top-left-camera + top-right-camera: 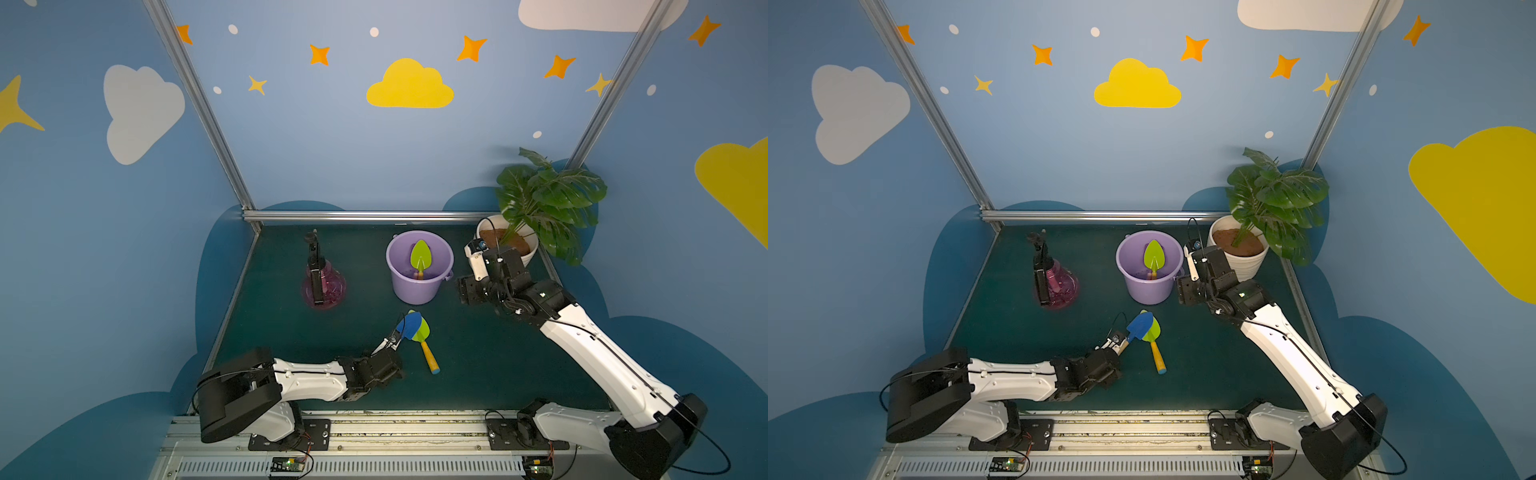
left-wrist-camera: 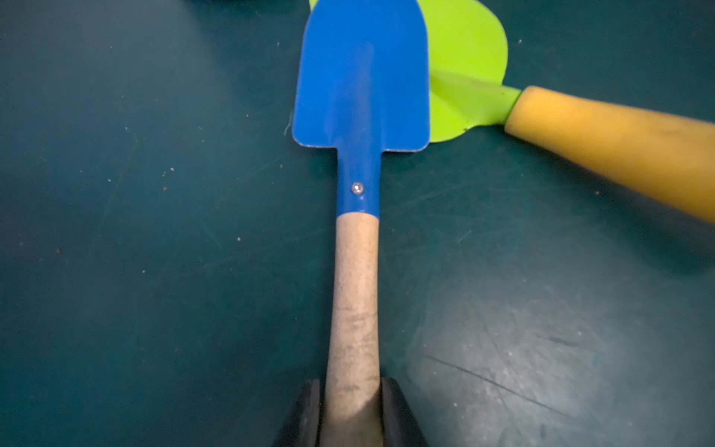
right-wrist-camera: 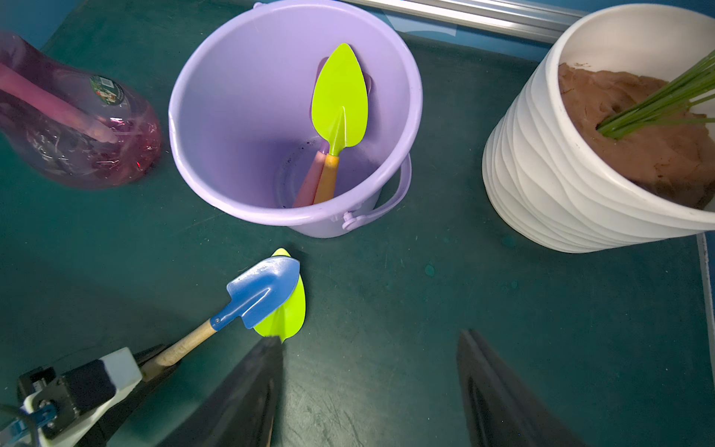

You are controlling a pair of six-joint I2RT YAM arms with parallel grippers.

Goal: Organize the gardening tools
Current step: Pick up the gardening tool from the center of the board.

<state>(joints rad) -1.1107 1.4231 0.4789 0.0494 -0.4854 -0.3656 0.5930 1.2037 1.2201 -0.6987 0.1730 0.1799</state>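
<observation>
Bucket (image 3: 240, 96) holds a green trowel (image 3: 340, 100) over a mostly hidden pink-handled scoop (image 3: 309, 182). Left gripper (image 2: 351, 402) clamps the spade (image 2: 361, 77) by its handle; right gripper (image 3: 369, 336) gapes empty.

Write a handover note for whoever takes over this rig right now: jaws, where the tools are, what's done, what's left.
Left gripper: jaws closed on the spade at its wooden handle; its blade overlaps the loose trowel, which lies on the table.
Right gripper: jaws open, empty, beside the bucket.
Done: the other trowel and the scoop are in the bucket.
Left: the spade, then the loose trowel, probably into the bucket too. The bottle stands on the table left of the bucket, not gripped.
</observation>
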